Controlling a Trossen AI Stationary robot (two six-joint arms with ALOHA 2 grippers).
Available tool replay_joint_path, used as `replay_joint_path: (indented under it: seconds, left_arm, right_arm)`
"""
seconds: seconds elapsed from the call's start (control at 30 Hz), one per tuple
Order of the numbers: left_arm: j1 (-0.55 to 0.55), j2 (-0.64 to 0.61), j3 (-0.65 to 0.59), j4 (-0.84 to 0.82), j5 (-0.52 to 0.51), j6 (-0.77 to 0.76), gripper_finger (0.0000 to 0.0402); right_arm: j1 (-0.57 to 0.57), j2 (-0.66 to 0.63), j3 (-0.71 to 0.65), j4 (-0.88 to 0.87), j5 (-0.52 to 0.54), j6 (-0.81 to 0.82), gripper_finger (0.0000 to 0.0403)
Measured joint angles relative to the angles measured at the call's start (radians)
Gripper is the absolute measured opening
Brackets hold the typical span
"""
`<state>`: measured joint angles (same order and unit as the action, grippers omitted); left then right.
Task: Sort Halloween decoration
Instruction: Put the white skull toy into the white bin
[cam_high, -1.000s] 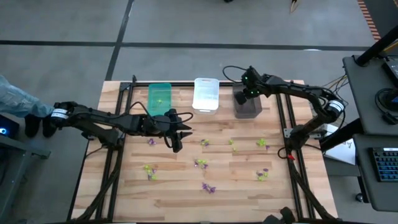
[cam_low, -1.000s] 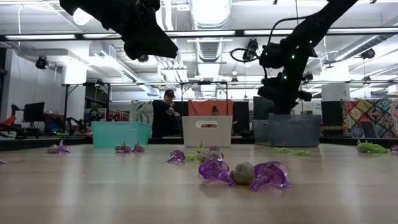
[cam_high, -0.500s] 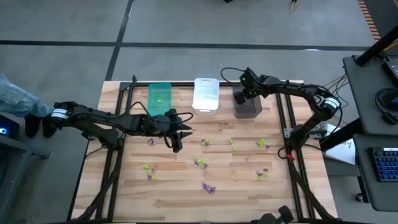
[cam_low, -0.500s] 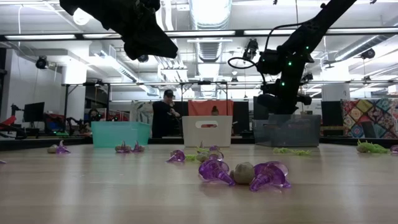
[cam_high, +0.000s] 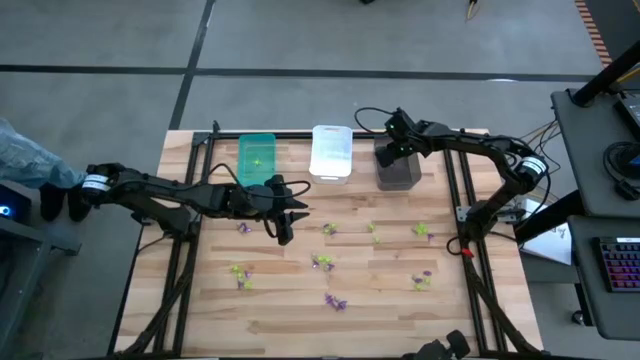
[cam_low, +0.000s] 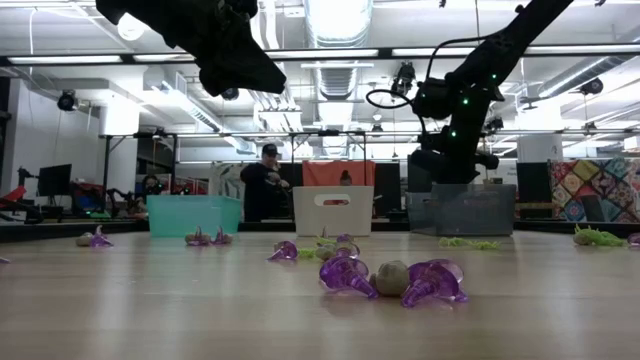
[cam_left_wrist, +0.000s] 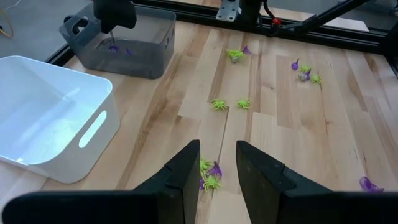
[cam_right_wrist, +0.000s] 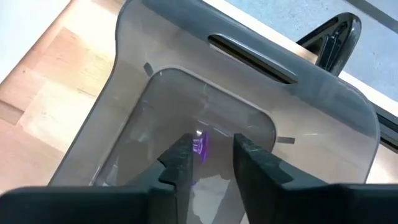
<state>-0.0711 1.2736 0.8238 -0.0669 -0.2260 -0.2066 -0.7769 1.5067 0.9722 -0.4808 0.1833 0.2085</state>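
Grey bin (cam_high: 397, 170) at the table's far right sits under the right gripper (cam_right_wrist: 205, 163), whose fingers stand narrowly parted above a purple trinket (cam_right_wrist: 199, 146) that lies on the bin's floor. Left gripper (cam_left_wrist: 217, 168) hovers part-open, empty, above scattered purple and yellow-green trinkets (cam_high: 323, 262) mid-table.

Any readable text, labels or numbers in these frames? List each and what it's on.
None readable.
The green bin, white bin and dark grey bin carry no visible labels.
The patterned panels in the room behind are too blurred to tell whether they carry any text.
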Motion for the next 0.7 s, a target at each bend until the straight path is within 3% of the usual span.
replay_joint_path:
  seconds: [0.3,0.7]
  left_arm:
    - [0.0,0.0,0.0,-0.021,0.0,0.0,0.0086]
    - [0.0,0.0,0.002,-0.291,0.0,-0.055,0.0086]
  right_arm:
    - [0.012,-0.079,0.003,-0.002,-0.002,0.001,0.0132]
    - [0.161,-0.291,0.004,-0.003,-0.008,-0.002,0.0109]
